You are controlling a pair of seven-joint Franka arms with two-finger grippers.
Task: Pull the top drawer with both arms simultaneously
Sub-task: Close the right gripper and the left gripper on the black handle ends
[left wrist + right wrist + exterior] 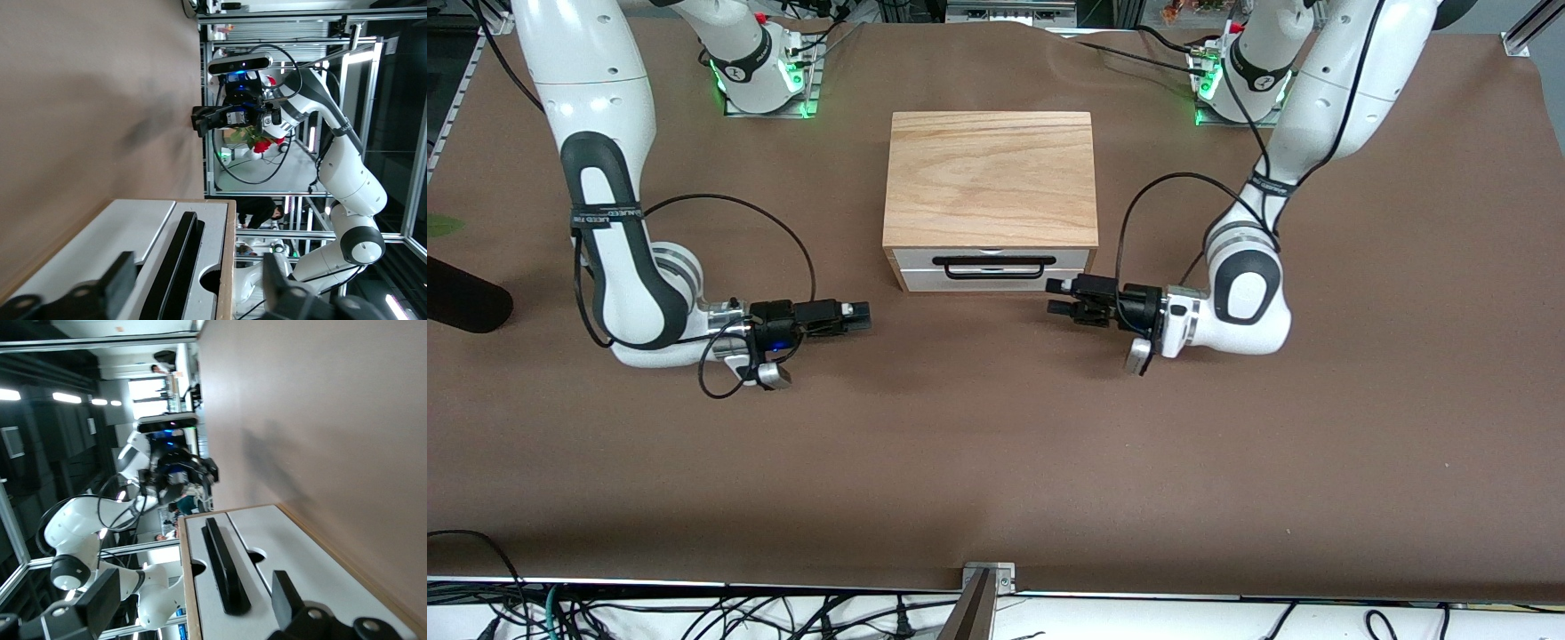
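A boxy cabinet (990,178) with a wood-grain top slab stands on the matte brown counter (996,462). Its top drawer (991,260), a smooth white panel with a black wire bar handle (994,268), sits shut between both end effectors. The left end effector (1060,299) and the right end effector (863,317) hover beside the drawer front, fingers parted, grasping nothing.

A robotics lab; two white arms (614,222) are bolted on metal base plates (769,107) lit green at the edge of a brown-covered tabletop (996,444); aluminium framing (280,17) and ceiling strip lights (360,57) surround the rig; loose black cables (694,613) trail below the tabletop's edge.
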